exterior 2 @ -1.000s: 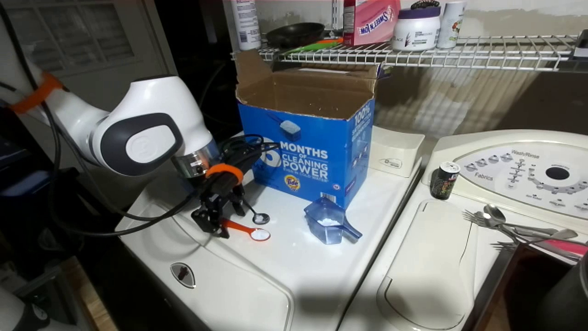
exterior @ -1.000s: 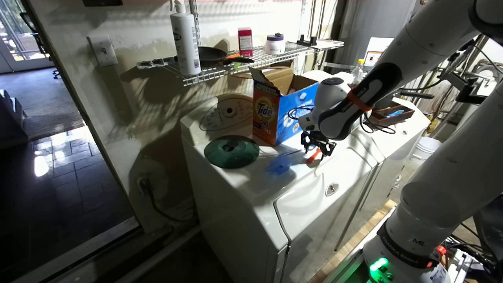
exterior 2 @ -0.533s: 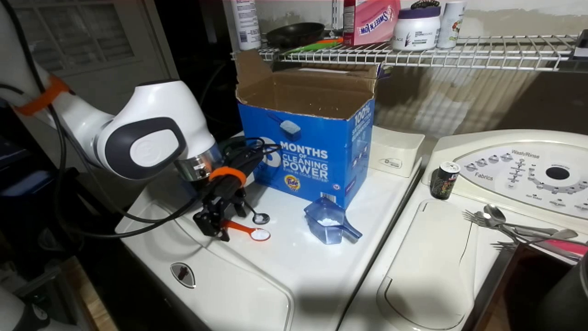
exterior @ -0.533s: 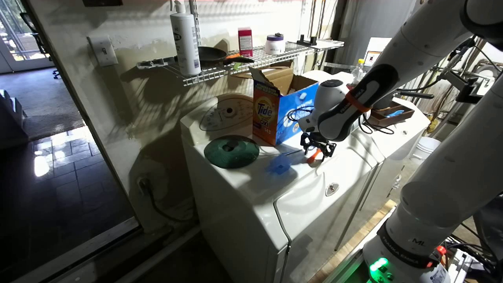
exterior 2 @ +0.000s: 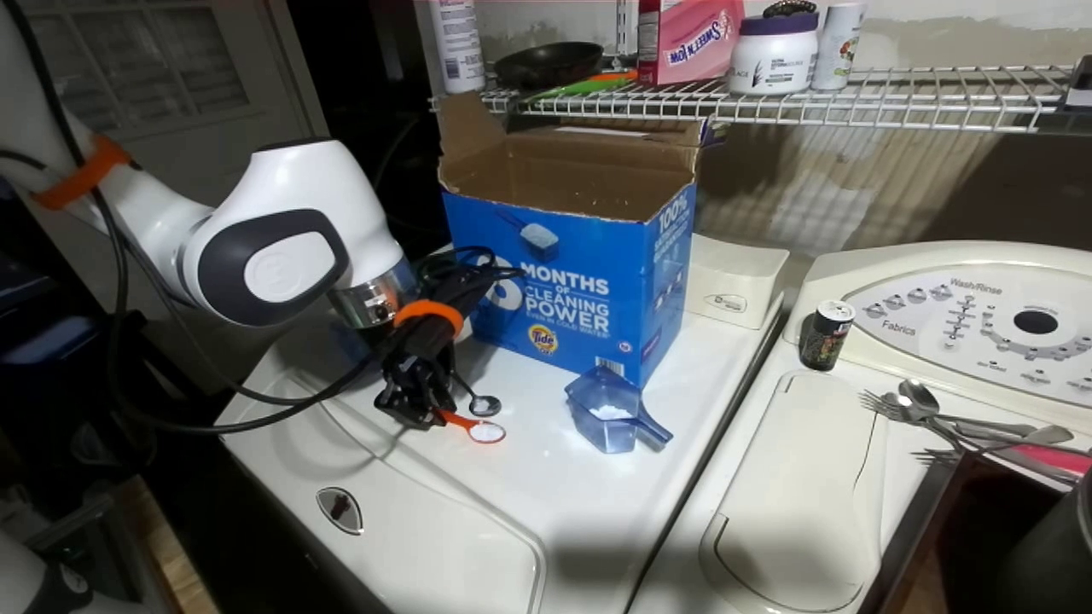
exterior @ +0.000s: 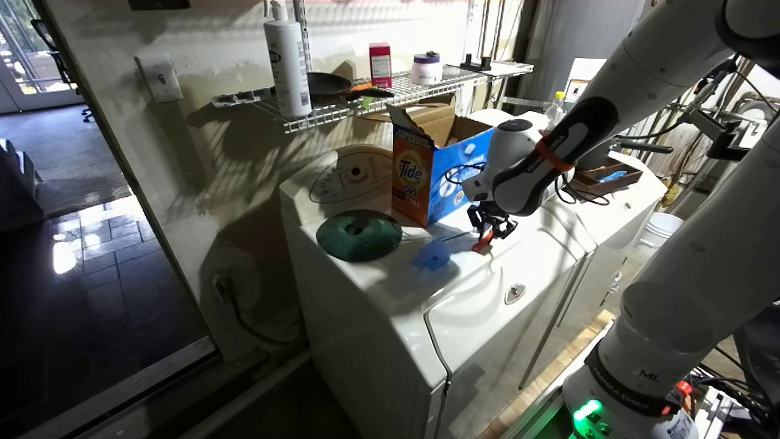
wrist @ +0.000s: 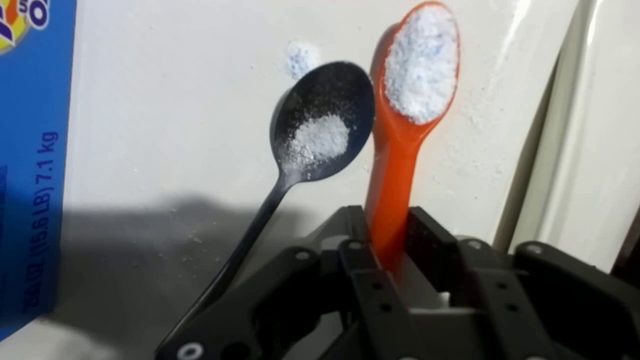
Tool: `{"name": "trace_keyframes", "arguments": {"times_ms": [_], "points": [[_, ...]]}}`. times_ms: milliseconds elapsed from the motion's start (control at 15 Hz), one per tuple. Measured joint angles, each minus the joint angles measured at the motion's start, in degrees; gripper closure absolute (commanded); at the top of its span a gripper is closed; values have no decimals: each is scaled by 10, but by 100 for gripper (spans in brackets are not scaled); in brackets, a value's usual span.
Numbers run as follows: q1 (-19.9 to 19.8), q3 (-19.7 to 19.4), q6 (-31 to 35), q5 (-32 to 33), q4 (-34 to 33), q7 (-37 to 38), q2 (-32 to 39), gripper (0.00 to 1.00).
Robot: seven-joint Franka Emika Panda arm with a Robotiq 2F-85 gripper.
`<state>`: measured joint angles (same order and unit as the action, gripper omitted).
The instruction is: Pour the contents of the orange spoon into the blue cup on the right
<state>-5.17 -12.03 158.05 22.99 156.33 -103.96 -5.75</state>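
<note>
The orange spoon (wrist: 392,200), its bowl heaped with white powder, points away from me in the wrist view. My gripper (wrist: 385,220) is shut on its handle, with a finger pressed to each side. In an exterior view the spoon's bowl (exterior 2: 487,432) sits low over the white machine top; whether it touches the surface I cannot tell. The blue cup (exterior 2: 601,418), translucent with a short handle and some white powder inside, stands to the right of the spoon there. In an exterior view my gripper (exterior: 489,235) hides most of the spoon's handle.
A black spoon (wrist: 325,120) with a little powder lies close beside the orange one. Behind stands the tall open cardboard box (exterior 2: 554,290). A dark can (exterior 2: 826,335) and metal cutlery (exterior 2: 930,418) are farther right; the wire shelf (exterior 2: 819,107) hangs above.
My gripper's fingers have come together on the orange spoon's handle. The spoon's bowl has shifted very slightly. The arm has barely moved, and the blue cup has stayed where it was.
</note>
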Motion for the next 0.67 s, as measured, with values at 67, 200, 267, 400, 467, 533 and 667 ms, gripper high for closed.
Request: {"name": "trace_keyframes", "arguments": {"times_ms": [67, 200, 267, 400, 467, 533, 667], "points": [[0, 0, 1, 0, -1, 0, -1, 95], [-1, 0, 1, 0, -2, 0, 0, 95], [-1, 0, 1, 0, -3, 0, 0, 95], [-1, 0, 1, 0, -3, 0, 0, 95], [-1, 0, 1, 0, -3, 0, 0, 95], [-1, 0, 1, 0, -3, 0, 0, 95], [-1, 0, 1, 0, -3, 0, 0, 95]]}}
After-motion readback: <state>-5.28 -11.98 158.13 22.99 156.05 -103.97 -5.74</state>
